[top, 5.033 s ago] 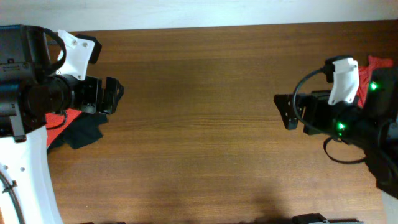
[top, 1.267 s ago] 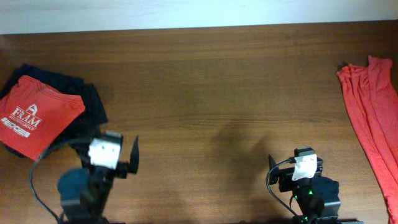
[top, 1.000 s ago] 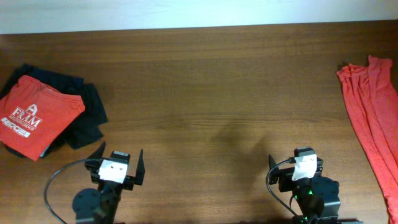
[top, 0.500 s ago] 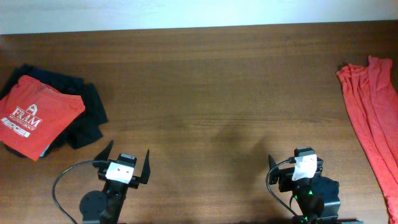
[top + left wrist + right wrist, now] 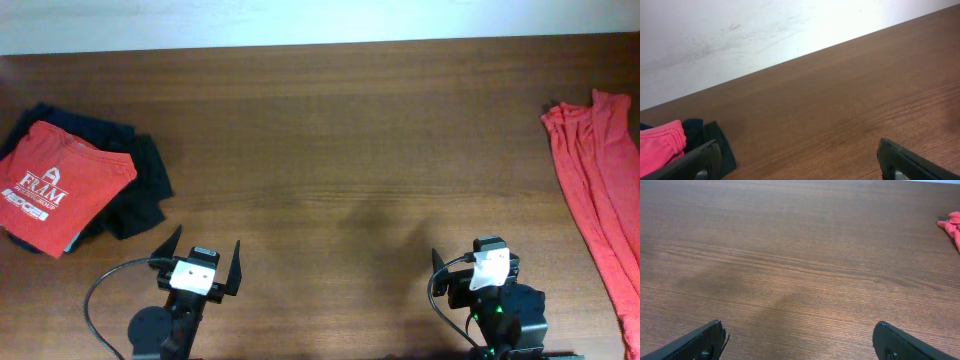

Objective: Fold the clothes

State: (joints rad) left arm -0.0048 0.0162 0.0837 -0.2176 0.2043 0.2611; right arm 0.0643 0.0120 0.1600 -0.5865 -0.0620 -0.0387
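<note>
**Figure. Both arms parked at the near edge, one garment folded and one not.**

The left gripper (image 5: 209, 237) and right gripper (image 5: 799, 325) sit low over the surface (image 5: 330, 130), each with its fingers spread wide and holding nothing. A folded orange-red T-shirt (image 5: 62, 187), white lettering uppermost, lies at the far left on top of dark navy garments (image 5: 145, 185). An unfolded orange-red garment (image 5: 592, 190) lies in long creases at the far right, well apart from both arms.

The next step appears to be fetching this second piece. To do it well, the right arm should take a single layer at an upper corner or shoulder, not a bunched ridge. It should then draw the cloth to the bare middle, where both arms reach. The left arm should pin the opposite corner, so the fabric spreads flat before any fold is made. Seams should be aligned first, since creases carried into a fold are hard to remove.

Limits of the views:
- The right-hand garment is cut off by the frame at its right and lower edges.
- Its sleeves, collar, print and face-up side cannot be made out.
- The right wrist view catches only a red scrap of it.
- The left wrist view shows just a pink-red edge of the folded shirt.
- No tag is discernible on either piece.
- A pale sliver under the folded shirt's near edge is too small to identify.
- From overhead, one of the right arm's fingers is hidden beneath its own mount.
</note>
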